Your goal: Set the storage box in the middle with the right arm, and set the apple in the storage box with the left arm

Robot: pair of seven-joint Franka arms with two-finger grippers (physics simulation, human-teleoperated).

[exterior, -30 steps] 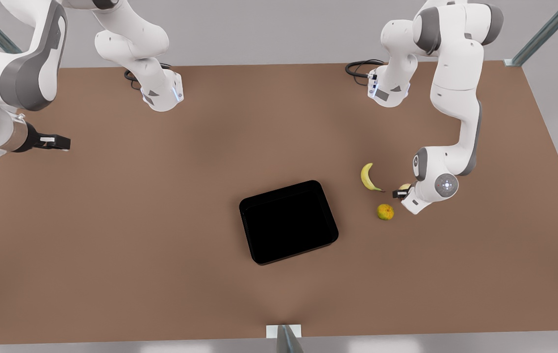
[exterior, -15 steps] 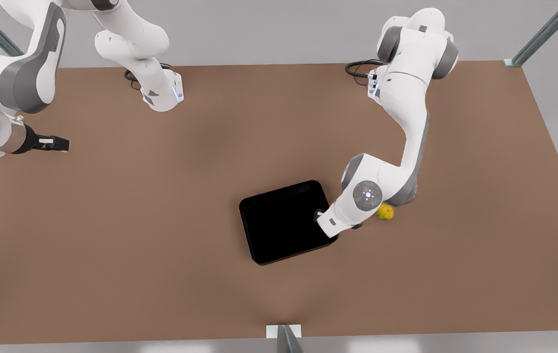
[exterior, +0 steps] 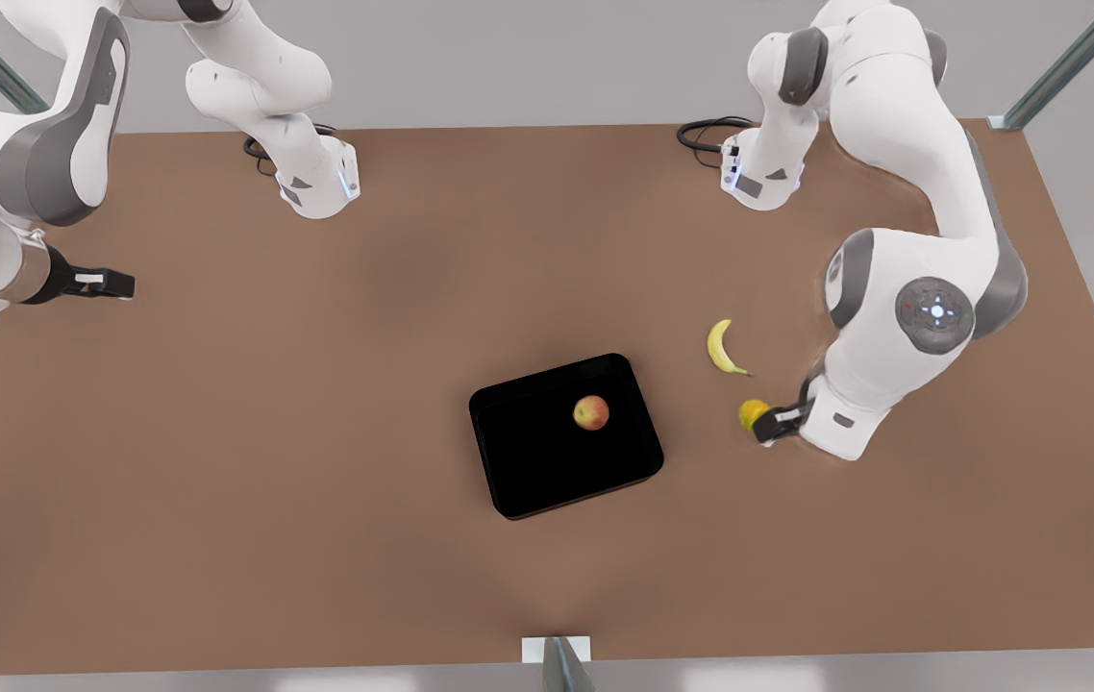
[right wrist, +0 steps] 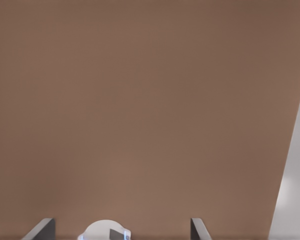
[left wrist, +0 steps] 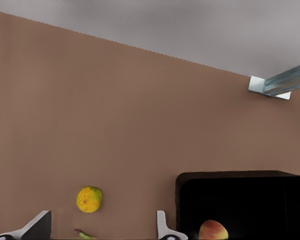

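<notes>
Since half a second ago, the left arm has swung back from over the storage box (exterior: 566, 434), and the apple (exterior: 591, 413) now lies inside it, toward the corner nearest the banana (exterior: 721, 346). That box sits near the middle of the brown table (exterior: 316, 432), on the front view's centre line.

The left gripper (exterior: 770, 423) hangs high above the table, overlapping the orange-green citrus (exterior: 752, 414) in view, on the front view's right — its fingers (left wrist: 162, 227) are spread wide and hold nothing. From the left wrist view, the citrus sits between the two fingertips but farther out, and the box with the apple is off to one side.

The right gripper (exterior: 110, 283) waits at the front view's far left, well apart from everything, its fingers (right wrist: 197, 227) parted over bare table.

Both steps look finished. Nothing remains, by my judgement: the left arm is already lifted clear of the citrus.
</notes>
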